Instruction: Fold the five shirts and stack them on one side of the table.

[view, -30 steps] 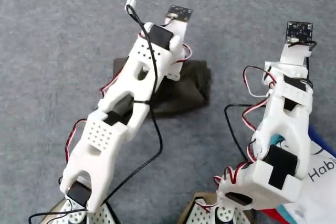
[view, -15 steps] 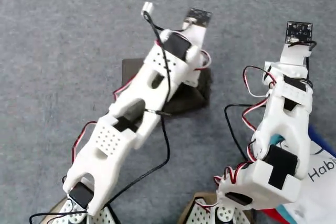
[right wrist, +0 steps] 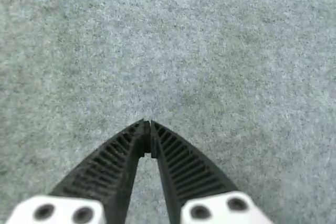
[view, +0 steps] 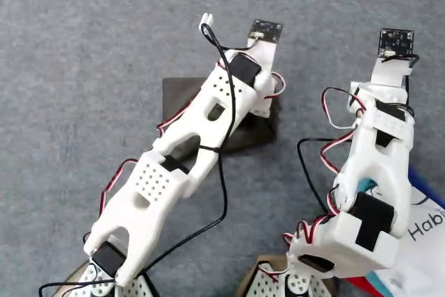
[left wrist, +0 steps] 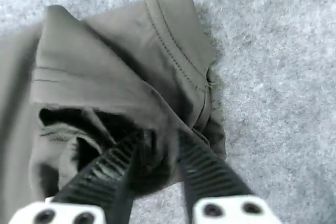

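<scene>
Looking through the left wrist camera, I see my left gripper (left wrist: 160,148) opening around a bunched fold of the dark olive shirt (left wrist: 121,61), with cloth filling the narrow gap between its jaws. The shirt lies partly folded mid-table on the grey carpet (view: 69,67), under the left arm (view: 174,165). My right gripper (right wrist: 147,129) hangs over bare carpet, jaws pressed together and holding nothing.

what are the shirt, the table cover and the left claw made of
Shirt: soft woven or knit fabric, likely cotton, matte olive-grey, with stitched hems and limp folds. Table cover: looks like grey felt or short-pile carpet, fuzzy and speckled. Left claw: seemingly hard black plastic with ribbed inner faces, on white, probably printed, mounts.
</scene>
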